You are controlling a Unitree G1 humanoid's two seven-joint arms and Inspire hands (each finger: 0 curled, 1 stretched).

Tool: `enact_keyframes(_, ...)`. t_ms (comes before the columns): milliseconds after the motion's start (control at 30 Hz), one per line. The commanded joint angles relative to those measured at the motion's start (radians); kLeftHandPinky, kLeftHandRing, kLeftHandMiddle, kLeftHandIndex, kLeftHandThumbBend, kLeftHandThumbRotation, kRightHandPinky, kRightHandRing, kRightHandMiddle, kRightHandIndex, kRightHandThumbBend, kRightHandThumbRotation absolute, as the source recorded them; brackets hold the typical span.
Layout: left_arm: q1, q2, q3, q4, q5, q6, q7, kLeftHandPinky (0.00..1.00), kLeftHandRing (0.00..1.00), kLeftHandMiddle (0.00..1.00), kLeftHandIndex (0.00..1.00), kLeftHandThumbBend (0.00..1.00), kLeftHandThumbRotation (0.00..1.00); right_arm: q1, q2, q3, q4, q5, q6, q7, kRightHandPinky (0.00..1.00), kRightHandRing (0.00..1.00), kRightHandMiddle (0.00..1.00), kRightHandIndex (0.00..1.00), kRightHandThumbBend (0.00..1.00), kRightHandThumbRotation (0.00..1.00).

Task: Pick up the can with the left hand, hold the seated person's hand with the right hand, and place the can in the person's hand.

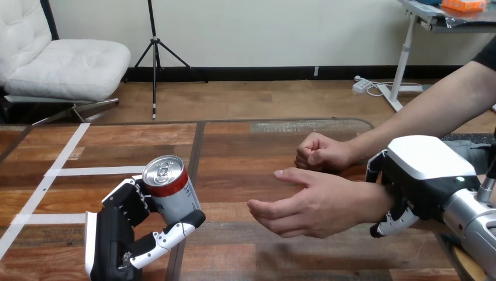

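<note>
Lower left of the frame: the left hand [117, 234] is closed around the can [172, 190], fingers behind it and thumb across its front. The can is silver with a red band, held clear of the counter [245, 146] and tilted so its top leans toward upper left.

Centre: the person's open hand [310, 202] is extended with the fingers pointing toward the can, near it but apart.

Right: the right hand [424, 175] is clasped over the person's wrist [373, 198], fingers curled beneath it.

Behind the open hand, the person's other hand rests as a fist [319, 153] on the counter. White tape [88, 171] marks the counter's left part.
</note>
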Motion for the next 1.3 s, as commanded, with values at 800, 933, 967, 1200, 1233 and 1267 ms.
enact_keyframes(800, -0.076, -0.006, -0.008, -0.014, -0.006, -0.021, -0.008, 0.4, 0.43, 0.48, 0.5, 0.73, 0.0, -0.129, -0.007, -0.001, -0.093, 0.0, -0.053, 0.034, 0.26, 0.34, 0.42, 0.49, 0.83, 0.0)
enact_keyframes(933, -0.073, -0.007, -0.008, -0.018, -0.002, -0.021, -0.006, 0.4, 0.43, 0.48, 0.5, 0.73, 0.0, -0.148, 0.001, 0.015, -0.088, -0.015, -0.065, 0.036, 0.27, 0.35, 0.44, 0.49, 0.82, 0.0)
enact_keyframes(967, -0.073, -0.008, -0.009, -0.019, -0.002, -0.02, -0.006, 0.4, 0.43, 0.48, 0.5, 0.73, 0.0, -0.152, 0.002, 0.018, -0.086, -0.017, -0.067, 0.035, 0.28, 0.35, 0.44, 0.49, 0.82, 0.0)
enact_keyframes(1200, -0.073, -0.01, -0.016, -0.027, -0.015, -0.016, -0.02, 0.41, 0.43, 0.48, 0.5, 0.73, 0.0, -0.17, 0.014, 0.034, -0.062, -0.025, -0.084, 0.021, 0.3, 0.37, 0.45, 0.5, 0.83, 0.0)
enact_keyframes(1233, -0.073, -0.01, -0.017, -0.028, -0.012, -0.016, -0.02, 0.41, 0.43, 0.48, 0.5, 0.73, 0.0, -0.173, 0.017, 0.038, -0.059, -0.027, -0.087, 0.02, 0.3, 0.37, 0.45, 0.5, 0.84, 0.0)
enact_keyframes(1267, -0.074, -0.01, -0.018, -0.028, -0.01, -0.016, -0.02, 0.41, 0.43, 0.48, 0.51, 0.73, 0.0, -0.175, 0.018, 0.04, -0.058, -0.029, -0.088, 0.019, 0.3, 0.37, 0.45, 0.5, 0.84, 0.0)
